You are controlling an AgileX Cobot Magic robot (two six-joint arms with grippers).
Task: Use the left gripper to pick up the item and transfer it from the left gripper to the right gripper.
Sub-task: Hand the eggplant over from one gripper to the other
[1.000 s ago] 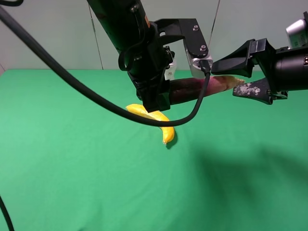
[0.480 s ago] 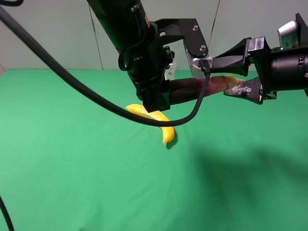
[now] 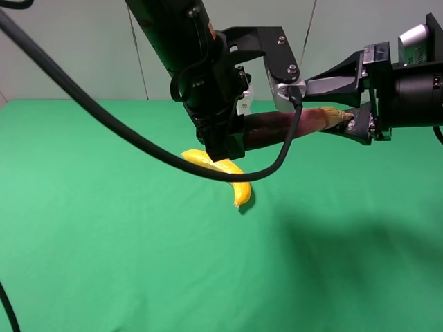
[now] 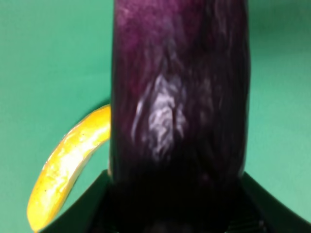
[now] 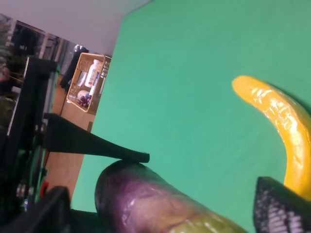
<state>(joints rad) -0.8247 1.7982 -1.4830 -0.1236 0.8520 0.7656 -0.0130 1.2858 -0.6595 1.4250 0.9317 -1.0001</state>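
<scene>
The right gripper (image 3: 327, 107) had been narrowed around the stem end of the eggplant (image 3: 277, 128) clamped in the left gripper (image 3: 223, 140), its hold unconfirmed, the handover judged unfinished

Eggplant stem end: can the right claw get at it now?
Likely yes: the right claw brackets the stem end of the eggplant, fingers above and below, nothing between; left claw holds the dark end.

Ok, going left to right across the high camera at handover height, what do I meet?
left gripper, shut on the eggplant → eggplant, dark purple body then pale stem end → right gripper, its jaws either side of the stem end.
</scene>
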